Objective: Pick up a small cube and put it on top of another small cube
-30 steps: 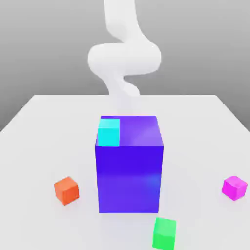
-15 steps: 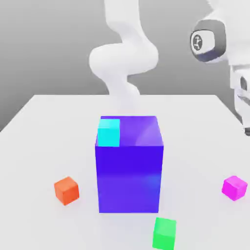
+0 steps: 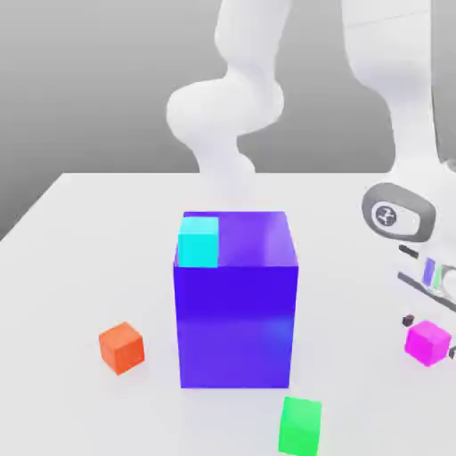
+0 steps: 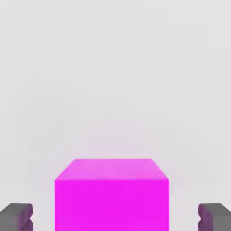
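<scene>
The claw [image 4: 112, 219] straddled the magenta cube [image 4: 112, 194] on the bench [image 3: 80, 267] at the exterior view's right, fingers [image 4: 16, 216] apart, not yet gripping. Squeezing squarely before lifting seemed wise.

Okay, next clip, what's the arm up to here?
The white robot arm has its gripper down at the magenta cube on the exterior view's right side of the white table. In the hand view a finger sits on each side of the cube, with gaps showing, so it is not gripped yet. A cyan cube sits on top of the big blue block; the orange cube and green cube lie on the table.
</scene>
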### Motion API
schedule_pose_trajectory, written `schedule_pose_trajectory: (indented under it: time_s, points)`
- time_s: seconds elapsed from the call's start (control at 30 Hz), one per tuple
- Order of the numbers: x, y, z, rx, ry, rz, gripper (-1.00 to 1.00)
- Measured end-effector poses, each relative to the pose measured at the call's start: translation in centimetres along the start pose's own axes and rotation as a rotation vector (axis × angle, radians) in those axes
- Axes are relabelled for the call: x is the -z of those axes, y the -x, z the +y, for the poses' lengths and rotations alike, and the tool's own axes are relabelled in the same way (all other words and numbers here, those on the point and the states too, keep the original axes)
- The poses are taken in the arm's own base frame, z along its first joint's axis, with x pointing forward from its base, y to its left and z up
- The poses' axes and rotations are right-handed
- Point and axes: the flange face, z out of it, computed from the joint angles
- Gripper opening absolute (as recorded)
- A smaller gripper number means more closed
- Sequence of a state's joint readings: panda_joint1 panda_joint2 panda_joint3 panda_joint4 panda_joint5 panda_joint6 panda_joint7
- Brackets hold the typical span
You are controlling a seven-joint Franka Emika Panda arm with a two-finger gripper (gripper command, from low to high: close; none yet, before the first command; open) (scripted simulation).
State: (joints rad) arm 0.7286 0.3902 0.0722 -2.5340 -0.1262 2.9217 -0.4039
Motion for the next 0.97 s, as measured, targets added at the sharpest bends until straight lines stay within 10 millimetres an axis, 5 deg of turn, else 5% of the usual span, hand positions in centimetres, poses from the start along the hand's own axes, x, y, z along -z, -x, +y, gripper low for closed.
schedule_pose_trajectory:
  time_s: [0.17, 0.33, 0.5, 0.67, 0.73, 0.83, 0.87, 0.97]
  points:
    - [0.0, 0.0, 0.0, 0.001, 0.000, -0.002, -1.00]
    - [5.1, 0.0, 0.0, 0.001, 0.000, -0.002, -1.00]
    - [8.0, 5.1, 9.1, -0.390, 0.003, -0.005, -1.00]
    - [10.2, 13.2, 17.5, -0.821, 0.001, -0.005, -1.00]
    - [9.6, 16.7, 20.4, -0.987, -0.002, -0.001, -1.00]
    - [6.2, 18.3, 21.5, -1.057, -0.002, 0.000, -1.00]
    - [5.3, 18.4, 21.6, -1.063, -0.001, -0.001, 1.00]
    - [5.3, 18.4, 21.6, -1.063, -0.001, -0.001, 1.00]
